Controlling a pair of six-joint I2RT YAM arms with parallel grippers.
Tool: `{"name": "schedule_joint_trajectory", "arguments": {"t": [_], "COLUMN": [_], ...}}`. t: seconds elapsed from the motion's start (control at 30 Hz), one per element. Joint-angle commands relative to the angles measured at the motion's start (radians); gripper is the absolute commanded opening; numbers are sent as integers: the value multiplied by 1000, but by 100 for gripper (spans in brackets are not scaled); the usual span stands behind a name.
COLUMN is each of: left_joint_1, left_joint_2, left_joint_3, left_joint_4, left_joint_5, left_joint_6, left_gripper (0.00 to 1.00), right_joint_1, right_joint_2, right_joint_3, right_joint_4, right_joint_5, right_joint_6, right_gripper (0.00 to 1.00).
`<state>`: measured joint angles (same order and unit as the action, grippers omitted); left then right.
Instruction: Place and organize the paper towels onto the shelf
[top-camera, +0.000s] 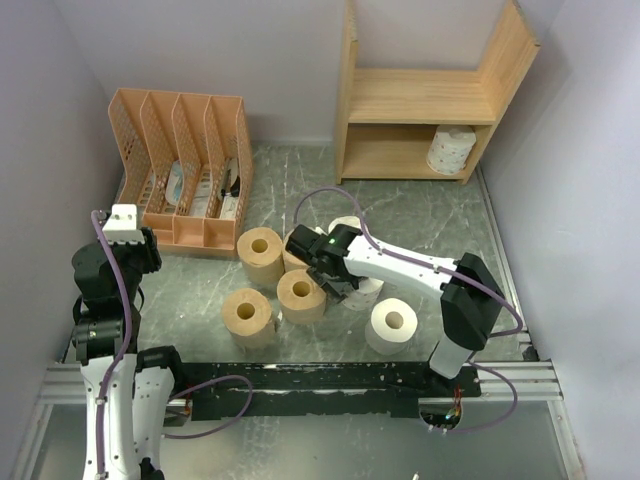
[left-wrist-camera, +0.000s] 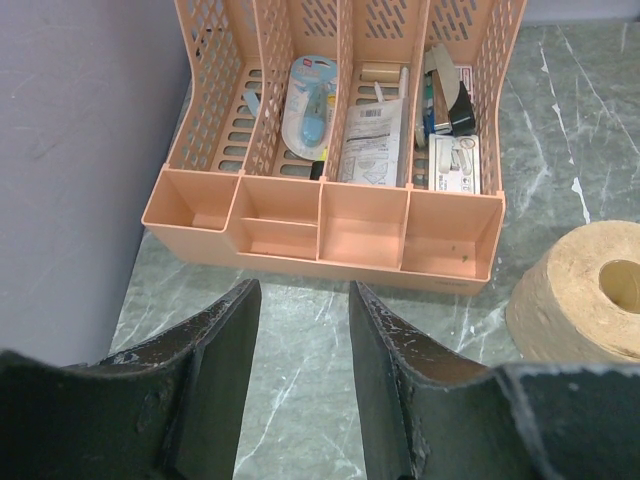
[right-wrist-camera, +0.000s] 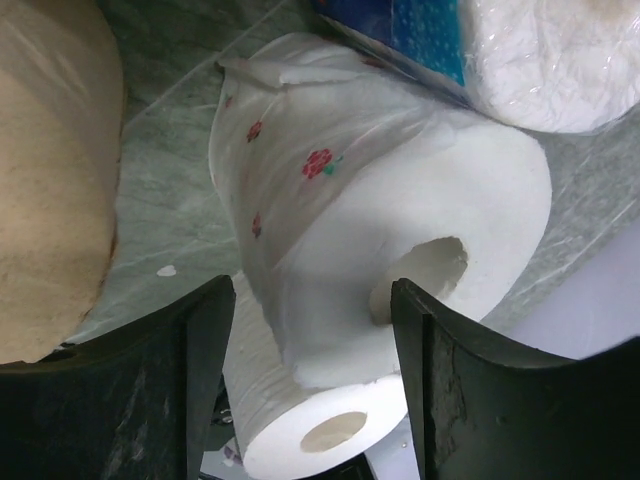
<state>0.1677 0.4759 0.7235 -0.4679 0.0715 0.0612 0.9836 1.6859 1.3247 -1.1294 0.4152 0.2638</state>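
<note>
**One roll shelved, the rest out on the tabletop**

Tabletop (top-camera: 420, 220): carries nearly all the stock.

Shelf (top-camera: 420, 100), far right corner: upper tier bare. Lower tier holds a single shelved white roll (top-camera: 451, 150), standing at its right end. This is the only placement visible.

Pink file organizer (top-camera: 180, 130), far left: stationery only, not part of the job.

Loose cluster mid-tabletop, well apart from the shelf:
- rear tan roll (top-camera: 260, 255), middle tan roll (top-camera: 301, 295) and near tan roll (top-camera: 247, 315), all upright
- a fourth tan one may sit behind the right arm; cannot confirm
- front white roll (top-camera: 392, 325), standing free
- far white roll (top-camera: 345, 224), peeking out past the arm
- flower-printed white roll (right-wrist-camera: 400, 220), upright
- blue-marked roll (right-wrist-camera: 420, 30), touching or just beside the flower-printed one

Right pincer (right-wrist-camera: 310, 290): one finger at the flower-printed white roll's core hole, the other outside the roll. It is closing, not yet clenched on the roll.

Left pincer (left-wrist-camera: 302, 288): released, nothing between the fingers, facing the organizer.

Judgement: early stage. Every roll but one is yet to be carried over, and the arranging on the tiers is not begun
</note>
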Motion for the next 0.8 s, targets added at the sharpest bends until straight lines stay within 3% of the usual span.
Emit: {"name": "schedule_joint_trajectory", "arguments": {"t": [0.0, 0.1, 0.13, 0.2, 0.23, 0.47, 0.63, 0.77], "left_joint_1": [5, 5, 6, 8, 8, 19, 37, 47], "left_joint_2": [-10, -10, -10, -10, -9, -4, 3, -2], "left_joint_3": [1, 2, 2, 1, 1, 1, 1, 1], "left_joint_4": [22, 23, 23, 22, 23, 21, 19, 21], "left_joint_5": [17, 17, 18, 19, 19, 27, 43, 53], "left_joint_6": [8, 8, 8, 8, 8, 8, 6, 6], "left_gripper": [52, 52, 52, 52, 52, 52, 52, 52], "right_joint_1": [-30, -46, -49, -49, -47, -45, -36, -41], "right_joint_2": [-37, -33, -32, -29, -31, -137, -215, -210], "right_joint_3": [-31, -44, -45, -37, -25, 93, 316, 469], "right_joint_4": [54, 69, 72, 66, 52, -7, -163, -237], "right_joint_5": [-9, -18, -19, -6, 14, 152, 224, 380], "right_joint_6": [-32, -42, -44, -43, -35, -38, -9, -41], "right_gripper": [63, 51, 42, 10, 0, 0, 0, 0]}}
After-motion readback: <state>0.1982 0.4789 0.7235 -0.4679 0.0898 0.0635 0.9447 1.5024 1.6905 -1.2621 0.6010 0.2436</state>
